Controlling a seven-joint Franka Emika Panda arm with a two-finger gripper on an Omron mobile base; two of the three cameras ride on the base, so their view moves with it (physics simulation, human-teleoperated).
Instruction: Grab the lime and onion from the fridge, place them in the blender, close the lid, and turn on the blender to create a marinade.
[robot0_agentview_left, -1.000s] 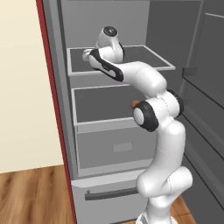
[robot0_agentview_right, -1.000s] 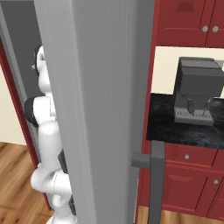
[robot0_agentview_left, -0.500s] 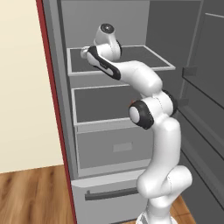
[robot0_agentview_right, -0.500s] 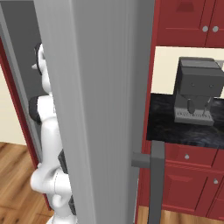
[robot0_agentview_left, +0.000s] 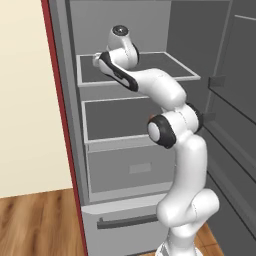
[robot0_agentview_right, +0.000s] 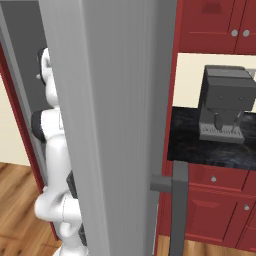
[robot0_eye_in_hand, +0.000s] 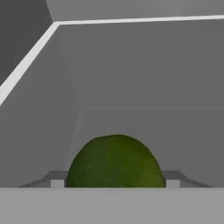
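Fingers (robot0_eye_in_hand: 57, 183) flank lime (robot0_eye_in_hand: 116, 162) | lime between them | fridge shelf (robot0_eye_in_hand: 131, 65) behind

Lime (robot0_eye_in_hand: 116, 162) close ahead; bare fridge (robot0_eye_in_hand: 144, 65) shelf and walls around it.

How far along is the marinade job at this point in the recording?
Early. Done: the fridge stands open and the arm reaches onto its upper shelf. In hand: in the hand view the lime sits between the fingers of the gripper, which flank it closely; a firm grip isn't certain. Left: carrying the lime out, the onion, then blender, lid and switch-on.
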